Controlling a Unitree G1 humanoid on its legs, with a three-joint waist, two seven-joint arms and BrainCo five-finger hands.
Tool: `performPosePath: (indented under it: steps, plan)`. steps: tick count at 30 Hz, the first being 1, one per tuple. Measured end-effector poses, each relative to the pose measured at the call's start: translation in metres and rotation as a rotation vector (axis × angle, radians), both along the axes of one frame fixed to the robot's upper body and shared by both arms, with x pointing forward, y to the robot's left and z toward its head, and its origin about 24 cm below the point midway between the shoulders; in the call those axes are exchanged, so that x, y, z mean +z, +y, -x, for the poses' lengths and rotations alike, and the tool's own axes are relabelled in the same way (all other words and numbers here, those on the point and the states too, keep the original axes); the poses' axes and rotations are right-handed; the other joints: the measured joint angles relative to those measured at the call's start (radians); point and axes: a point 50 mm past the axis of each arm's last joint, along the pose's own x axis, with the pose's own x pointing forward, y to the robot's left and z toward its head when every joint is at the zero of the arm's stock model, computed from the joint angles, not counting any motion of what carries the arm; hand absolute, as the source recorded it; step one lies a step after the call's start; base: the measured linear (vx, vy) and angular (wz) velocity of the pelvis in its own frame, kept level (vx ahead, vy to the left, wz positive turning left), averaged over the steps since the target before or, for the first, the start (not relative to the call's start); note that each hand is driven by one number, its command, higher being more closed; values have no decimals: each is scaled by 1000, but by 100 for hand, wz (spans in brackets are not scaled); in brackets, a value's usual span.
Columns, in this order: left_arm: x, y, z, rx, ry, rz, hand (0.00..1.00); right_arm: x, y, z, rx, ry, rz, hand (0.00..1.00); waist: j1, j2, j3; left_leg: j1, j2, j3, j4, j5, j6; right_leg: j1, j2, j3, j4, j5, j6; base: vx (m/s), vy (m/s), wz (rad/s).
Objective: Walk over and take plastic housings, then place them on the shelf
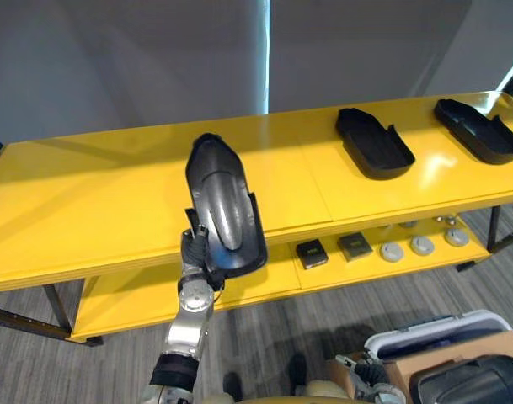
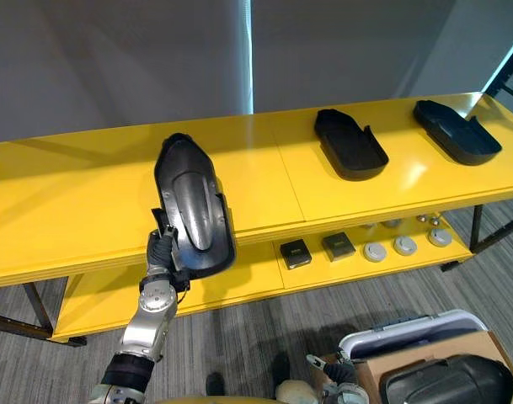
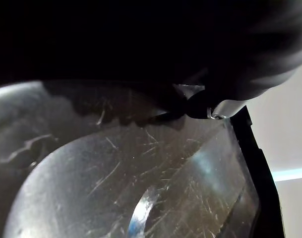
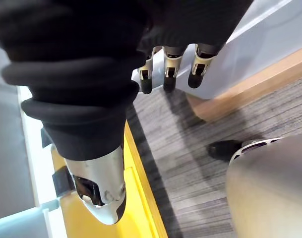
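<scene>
Four black plastic housings: the held housing point(image 1: 225, 206) at centre frame, a second housing point(image 1: 374, 143) and third housing point(image 1: 479, 130) lying upper right on the yellow shelf point(image 1: 88, 202), a fourth in the cardboard box at lower right. The held one is long, glossy, scratched, with a raised middle ridge. The left hand point(image 1: 195, 250) clasps its near end at the shelf's front edge. The right hand point(image 4: 169, 67) hangs relaxed, empty.

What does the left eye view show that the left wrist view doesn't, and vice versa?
The left eye view adds the yellow shelf, two more housings on its top tier, small parts on the lower tier, and the left hand gripping the near end of the held housing. The left wrist view adds fine scratches on that housing's glossy surface and a fingertip at its rim. Both share the held housing itself.
</scene>
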Motion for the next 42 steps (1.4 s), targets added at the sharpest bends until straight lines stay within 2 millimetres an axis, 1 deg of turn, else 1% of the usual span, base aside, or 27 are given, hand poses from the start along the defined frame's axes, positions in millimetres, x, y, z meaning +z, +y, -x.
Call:
performPosePath:
  steps: [1, 2, 3, 4, 5, 6, 7, 8, 10, 11, 13, 15, 18, 20, 21, 23, 24, 26, 28, 29, 31, 35, 38, 42]
  plan:
    - [6, 2, -6, 8, -12, -23, 100, 0, 0, -1, 7, -3, -3, 0, 0, -1, 1, -7, 8, 7, -1, 0, 0, -10, 7, 8, -1, -17, 25, -122, -89, -15]
    - [10, 2, -9, 9, -26, -24, 100, 1, -1, -3, 11, -10, -4, 0, 2, 18, 3, -21, 31, 10, -2, 0, 6, -10, 21, 7, 7, -24, 33, -102, -52, -5]
    - [22, 3, -17, 7, -64, -35, 100, 5, -6, -12, 18, -35, 7, 0, -12, 44, 9, -38, 64, 11, -2, 28, 20, -32, 45, 9, 96, -21, -38, 5, 7, 32]
    - [35, 3, -25, -6, -108, -55, 100, 3, -4, -7, 22, -24, 3, 0, -31, 9, 6, -38, 47, -1, -2, 40, 2, -16, 12, 26, 148, -72, -15, 48, 20, 38]
    - [42, 1, -28, -12, -136, -56, 100, 1, -2, -6, 23, -16, -4, 0, -31, 5, 10, -38, 44, -5, -2, 55, -8, -8, 17, 21, 132, -68, -25, 27, -17, 12]
    - [50, 0, -29, -11, -171, -52, 100, 2, 1, -8, 39, -20, -5, 0, -24, 9, 9, -44, 50, -11, -2, 54, -9, -15, 22, 16, 120, -80, -9, -12, -49, -29]
    - [58, -2, -29, -15, -207, -48, 100, 2, -2, -7, 41, -19, 2, 0, -27, 16, 6, -55, 55, -12, -2, 55, -10, -12, 29, 13, 101, -79, -8, -33, -45, -33]
    - [62, -4, -28, -21, -226, -44, 100, 2, -2, -7, 41, -20, 2, 0, -27, 17, 7, -59, 58, -13, -2, 55, -10, -15, 29, 10, 96, -78, -7, 15, -33, -18]
    - [72, -19, -26, -66, -280, -17, 100, 1, -4, -3, 37, -6, 5, 0, -30, 18, 8, -63, 64, -11, -2, 55, -11, -13, 30, 7, 82, -77, -4, 17, -6, -7]
    - [76, -30, -24, -104, -311, 1, 100, 0, -5, 2, 32, 6, 7, 0, -31, 18, 8, -62, 62, -9, -2, 56, -11, -12, 29, 7, 81, -76, -4, 30, 21, -4]
    - [82, -38, -23, -133, -357, 12, 100, -1, -5, 5, 28, 17, 7, 0, -37, 19, 8, -59, 58, -6, -2, 56, -11, -8, 26, 9, 75, -74, -1, 48, 28, -5]
    - [85, -36, -22, -128, -379, 11, 100, -1, -5, 4, 28, 16, 6, 0, -52, 20, 7, -55, 54, -4, -2, 56, -11, 1, 22, 9, 65, -72, 2, 72, 25, -6]
    - [85, -35, -22, -124, -379, 11, 100, -1, -5, 5, 27, 20, 6, 0, -52, 21, 7, -48, 47, -2, -2, 61, -5, 5, 13, 6, 65, -52, 2, 95, 21, -3]
    - [84, -31, -23, -107, -376, 11, 100, -1, -6, 3, 28, 16, 11, 0, -52, 29, 10, -38, 47, 0, -2, 92, 5, 17, 11, -5, 65, -38, 6, 130, 13, -2]
    - [84, -29, -23, -98, -375, 12, 100, 0, -6, 2, 29, 13, 11, 0, -52, 29, 9, -36, 46, 0, -2, 95, 3, 19, 11, -9, 65, -37, 5, 132, 7, -4]
    - [85, -22, -25, -66, -373, 4, 100, 0, -6, 0, 31, 8, 11, 0, -52, 29, 9, -34, 43, -2, -1, 101, 12, 21, 8, -12, 64, -30, -5, 124, 6, 0]
    - [84, -17, -29, -46, -364, -9, 100, 0, -6, -2, 35, 5, 13, 0, -53, 29, 10, -35, 42, -2, 5, 101, 13, 21, 7, -12, 64, -30, -6, 136, 9, 4]
    - [87, -14, -38, -24, -340, -14, 100, 1, -6, -3, 41, 2, 19, 0, -51, 29, 10, -40, 40, -5, 5, 102, 12, 19, 5, -12, 63, -32, -7, 117, 14, 5]
    - [96, -5, -48, 11, -339, -39, 100, 2, -6, -7, 49, -8, 25, 0, -52, 30, 13, -50, 36, -6, 6, 102, 12, 9, 4, -10, 63, -32, -8, 54, 26, -1]
    - [99, -3, -51, 15, -343, -43, 100, 3, -6, -8, 51, -12, 26, 0, -52, 30, 17, -51, 35, -6, 6, 102, 12, 8, 4, -10, 63, -32, -8, 4, 31, -3]
    - [114, 0, -58, 22, -369, -62, 100, 4, -7, -9, 52, -23, 29, 0, -53, 31, 26, -62, 33, -5, 6, 102, 12, -8, 3, -6, 68, -33, -9, -22, 29, -4]
    - [130, 4, -69, 34, -381, -127, 100, 9, -7, -16, 60, -55, 36, 0, -54, 32, 56, -77, 34, -3, 4, 101, 12, -34, 3, 3, 81, -36, -11, -53, 24, -8]
    - [132, 10, -75, 54, -354, -176, 100, 11, -7, -18, 62, -76, 40, 0, -56, 33, 67, -97, 34, 2, 4, 101, 12, -62, 2, 10, 90, -36, -11, -36, 21, -7]
    - [120, 19, -77, 91, -285, -166, 100, 12, -8, -19, 63, -88, 45, 0, -56, 32, 80, -99, 34, 13, 5, 102, 13, -79, 0, 15, 110, -38, -11, 14, 18, -9]
